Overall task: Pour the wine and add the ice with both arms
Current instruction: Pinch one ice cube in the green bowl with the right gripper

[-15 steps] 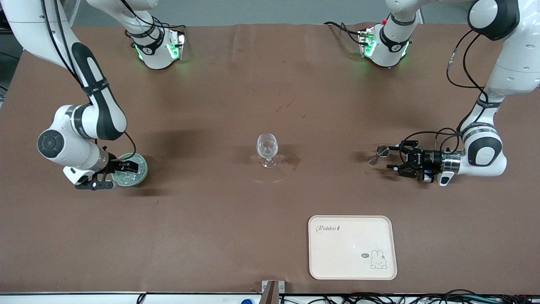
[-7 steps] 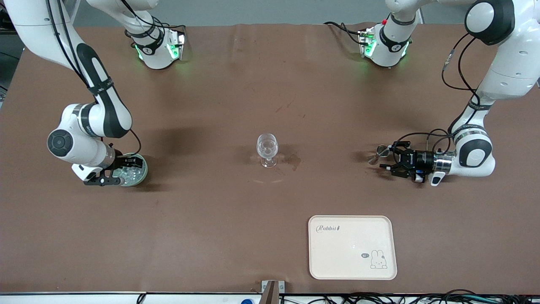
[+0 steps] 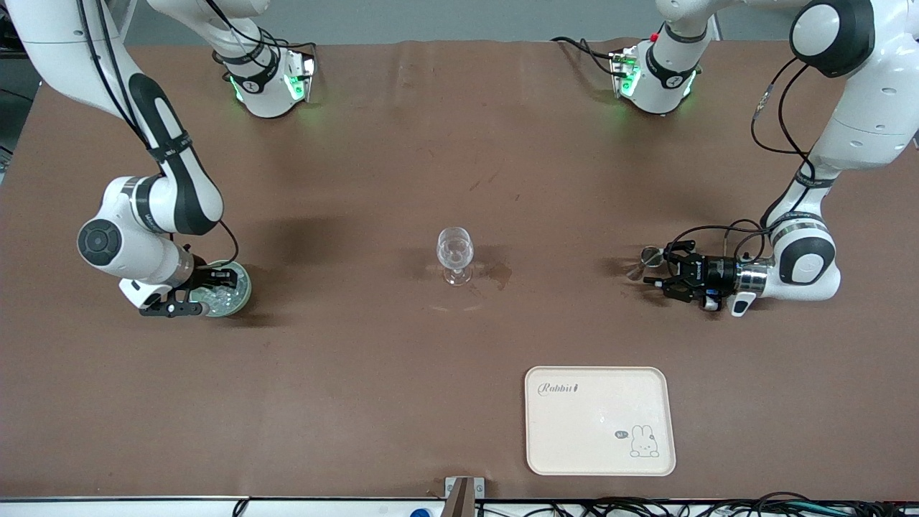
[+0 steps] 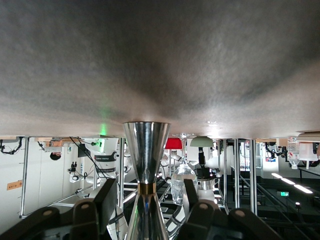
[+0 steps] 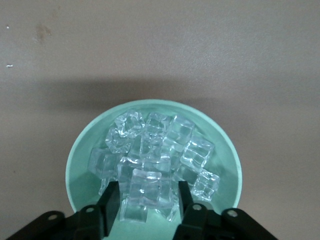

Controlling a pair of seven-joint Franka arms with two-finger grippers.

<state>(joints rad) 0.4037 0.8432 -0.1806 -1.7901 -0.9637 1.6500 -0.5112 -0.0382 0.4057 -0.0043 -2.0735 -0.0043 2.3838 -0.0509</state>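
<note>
Both grippers narrowed since earlier: right gripper (image 5: 145, 205) closing around an ice (image 5: 146, 192) cube in bowl (image 3: 243, 296); left gripper (image 4: 148, 210) around jigger (image 4: 146, 155).
Jaws straddle each item, contact uncertain; glass (image 3: 454, 255) waits mid-table, tray (image 3: 600, 420) nearer camera.

Robotics lab. Two white arms (image 3: 151, 208) stood bolted at edge of brown-covered surface (image 3: 373, 359), green status lights at bases. Cables (image 3: 646, 508) ran along near edge. Left wrist view showed metal framing (image 4: 121, 165), more robot rigs, ceiling strip lights.
</note>
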